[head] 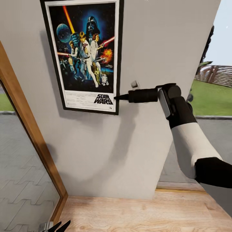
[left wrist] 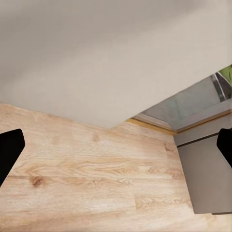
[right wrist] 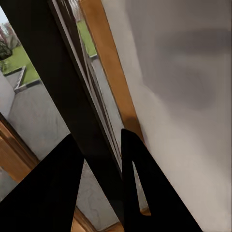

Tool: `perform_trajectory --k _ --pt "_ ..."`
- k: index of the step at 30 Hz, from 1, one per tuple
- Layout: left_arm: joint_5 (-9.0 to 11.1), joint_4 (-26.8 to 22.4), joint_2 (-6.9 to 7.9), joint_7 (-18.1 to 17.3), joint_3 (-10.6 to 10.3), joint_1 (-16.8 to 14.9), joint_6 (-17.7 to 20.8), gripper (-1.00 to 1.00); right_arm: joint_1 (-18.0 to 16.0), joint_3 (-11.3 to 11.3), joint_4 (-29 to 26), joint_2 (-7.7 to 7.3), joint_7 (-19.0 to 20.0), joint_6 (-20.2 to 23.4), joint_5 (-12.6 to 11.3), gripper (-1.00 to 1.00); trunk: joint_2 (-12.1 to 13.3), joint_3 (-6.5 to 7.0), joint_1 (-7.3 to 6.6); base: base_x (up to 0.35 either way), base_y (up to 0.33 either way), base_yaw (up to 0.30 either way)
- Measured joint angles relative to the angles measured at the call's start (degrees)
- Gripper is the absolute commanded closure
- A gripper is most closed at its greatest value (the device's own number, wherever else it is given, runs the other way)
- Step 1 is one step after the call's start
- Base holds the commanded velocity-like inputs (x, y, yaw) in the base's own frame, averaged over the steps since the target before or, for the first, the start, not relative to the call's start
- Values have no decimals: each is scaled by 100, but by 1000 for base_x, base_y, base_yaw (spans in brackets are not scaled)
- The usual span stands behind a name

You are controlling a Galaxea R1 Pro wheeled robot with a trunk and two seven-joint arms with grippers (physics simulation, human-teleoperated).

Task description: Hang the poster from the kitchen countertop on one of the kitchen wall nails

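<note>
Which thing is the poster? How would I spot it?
Find the big pale grey wall above the wooden floor. High on it hangs the poster, tall and black-framed, the right gripper at its lower corner. Nothing else says STAR WARS under lightsaber fighters.

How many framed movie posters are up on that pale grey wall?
1. The tall black-framed Star Wars poster sits high on the pale grey wall, left of the right gripper, whose fingertips reach its lower right corner. Others may lie beyond the picture's edges.

One poster [head: 85,54], one grey wall [head: 145,145], two tools: right [head: 116,97], left [head: 59,226]
</note>
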Motion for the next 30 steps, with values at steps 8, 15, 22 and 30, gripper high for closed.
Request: perform_trajectory --k 8,15,22,30 --pt "1 0 0 0 0 2 1 -100 -146 3 175 28 -133 -7 13 100 1 0 0 0 0 0" --pt "3 0 5 0 1 1 0 -100 -208 -5 488 63 -200 -3 -3 100 1 0 0 0 0 0" --pt "1 0 6 0 0 1 7 -100 -212 -22 494 73 -196 -2 -52 100 1 0 0 0 0 0" --pt "3 0 2 0 1 1 9 -100 -212 -33 476 68 -189 14 -66 100 1 0 0 0 0 0"
